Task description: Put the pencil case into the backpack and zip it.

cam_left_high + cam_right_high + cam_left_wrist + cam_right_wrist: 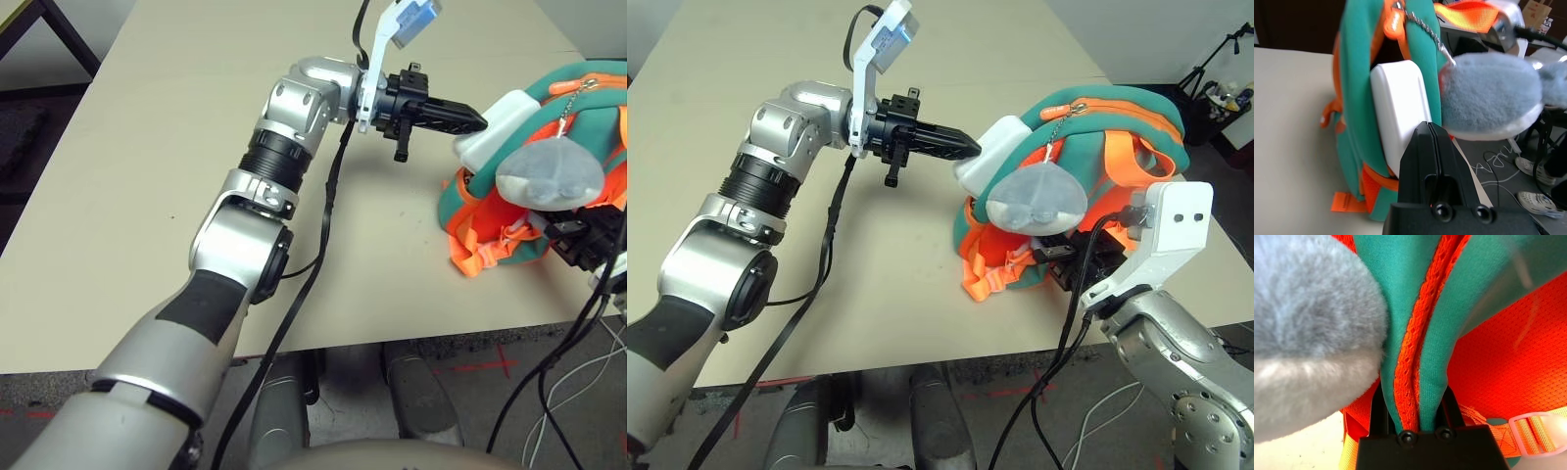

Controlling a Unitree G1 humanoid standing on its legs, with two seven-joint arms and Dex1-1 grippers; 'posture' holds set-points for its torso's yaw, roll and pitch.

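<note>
The teal and orange backpack (1117, 108) lies at the table's right side with its opening facing left. The white pencil case (490, 127) sticks halfway out of that opening, its rounded end showing in the left wrist view (1398, 107). My left gripper (475, 120) is shut with nothing in it, and its tip sits right at the case's outer end. My right gripper (1413, 401) is shut on the backpack's teal edge with the orange zipper trim (1408, 377), low at the bag's near side (1068, 262). The grey plush shark charm (1034, 201) hangs over the opening.
The beige table (147, 147) stretches bare to the left of the bag. Orange straps (480, 245) spill from under the bag toward the front edge. Black and white cables (578, 362) hang off the table's near right. A black cable (328, 196) trails along my left arm.
</note>
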